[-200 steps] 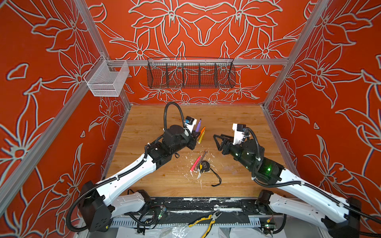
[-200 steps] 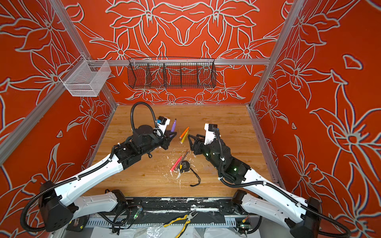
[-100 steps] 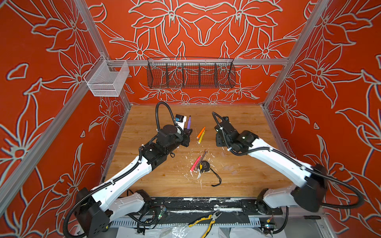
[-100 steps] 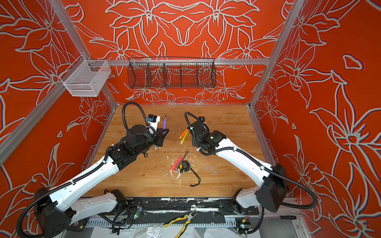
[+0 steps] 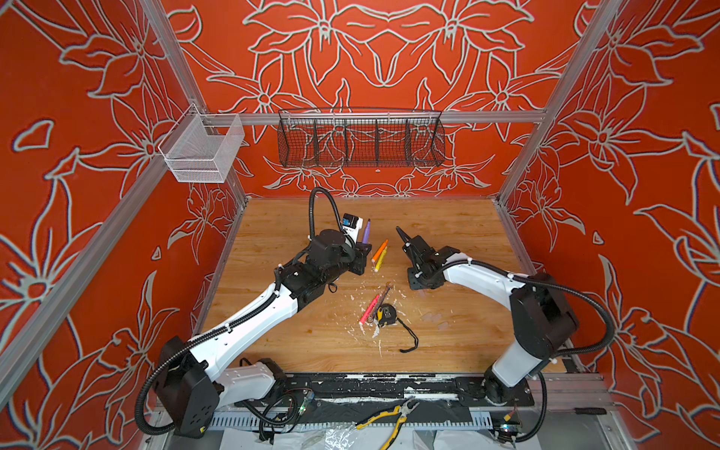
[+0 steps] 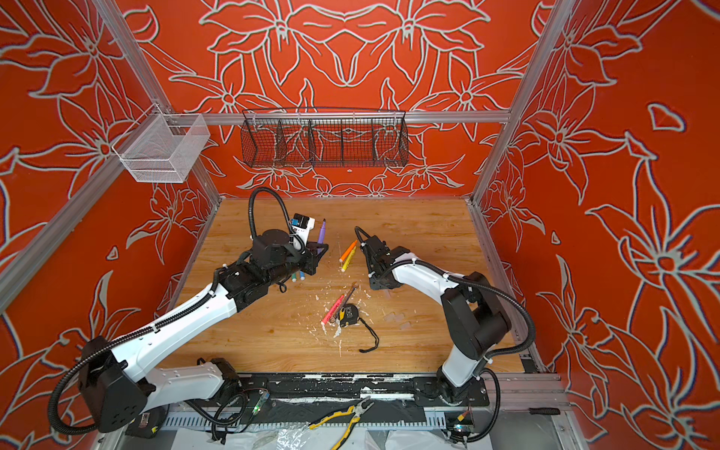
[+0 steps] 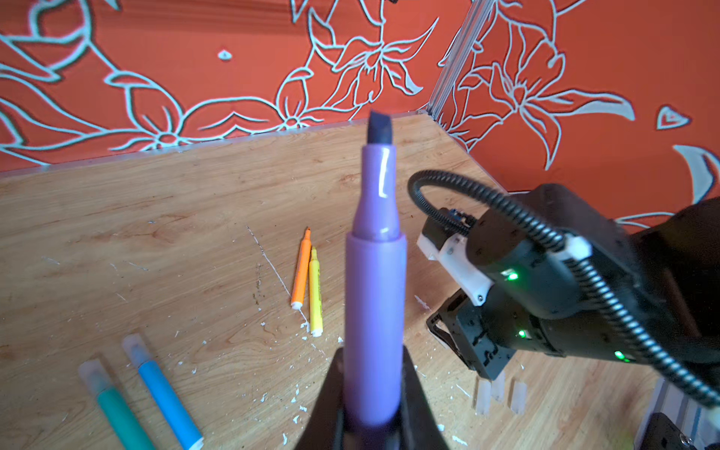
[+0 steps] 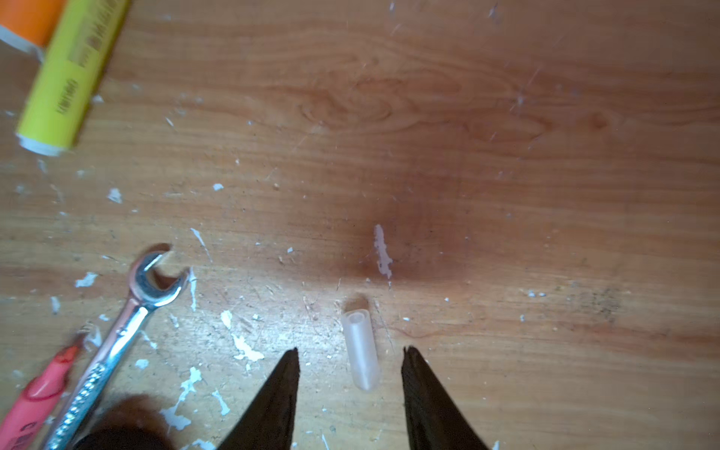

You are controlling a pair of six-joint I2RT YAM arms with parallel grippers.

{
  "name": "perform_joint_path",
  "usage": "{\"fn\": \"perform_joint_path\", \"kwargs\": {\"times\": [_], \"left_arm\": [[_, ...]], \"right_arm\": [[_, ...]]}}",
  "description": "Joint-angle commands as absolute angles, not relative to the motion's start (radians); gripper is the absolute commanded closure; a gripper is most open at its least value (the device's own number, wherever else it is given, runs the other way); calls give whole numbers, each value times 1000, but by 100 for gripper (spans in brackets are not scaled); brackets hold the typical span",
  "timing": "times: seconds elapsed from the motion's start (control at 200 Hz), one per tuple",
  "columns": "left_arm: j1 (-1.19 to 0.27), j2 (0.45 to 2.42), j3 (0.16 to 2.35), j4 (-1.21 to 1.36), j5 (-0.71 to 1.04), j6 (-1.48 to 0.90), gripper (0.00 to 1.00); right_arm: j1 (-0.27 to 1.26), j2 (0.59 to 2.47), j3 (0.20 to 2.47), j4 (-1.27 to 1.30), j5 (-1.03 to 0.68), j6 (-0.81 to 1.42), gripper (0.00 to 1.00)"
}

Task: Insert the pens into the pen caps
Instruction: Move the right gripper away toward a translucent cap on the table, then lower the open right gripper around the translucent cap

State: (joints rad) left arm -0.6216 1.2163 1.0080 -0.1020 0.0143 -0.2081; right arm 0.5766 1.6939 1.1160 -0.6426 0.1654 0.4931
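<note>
Toward the bench's [image 5: 272,233] left edge, the green pen [image 7: 117,413] and the blue pen [image 7: 163,397] are lying side by side under the left arm, each seeming to wear a frosted cap. Just right of them, the left end effector [image 7: 374,370] is pressing together on the barrel of the purple pen [image 7: 376,296], whose bare chisel tip is pointing away from the fingers. Bare wood is showing from there to the far wall [image 5: 362,187].

In the gap between the two arms, the orange pen [image 5: 380,250] and the yellow pen [image 5: 380,262] are lying against each other. Nearer, the pink pen [image 5: 369,309], the wrench [image 5: 383,296] and the tape measure [image 5: 383,313] are crowding together among white flecks [image 8: 241,346].

To the right, the right end effector [image 8: 350,350] is hanging low with its fingers spread. One clear pen cap [image 8: 364,370] is lying flat on the bench between them, touching neither. Three more caps [image 7: 498,387] are lying close together just beside it. Beyond them, bare wood is running out to the bench's right edge.
</note>
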Motion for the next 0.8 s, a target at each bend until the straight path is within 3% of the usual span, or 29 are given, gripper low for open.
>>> {"fn": "perform_joint_path", "kwargs": {"times": [0.0, 0.595, 0.796], "left_arm": [[-621, 1210, 1036, -107, 46, -197, 100], [-621, 1137, 1006, -146, 19, -222, 100], [-622, 1137, 1011, -150, 21, -219, 100]], "right_arm": [[566, 1719, 1151, -673, 161, 498, 54], [546, 1760, 1118, -686, 92, 483, 59], [546, 1818, 1143, -711, 102, 488, 65]]}}
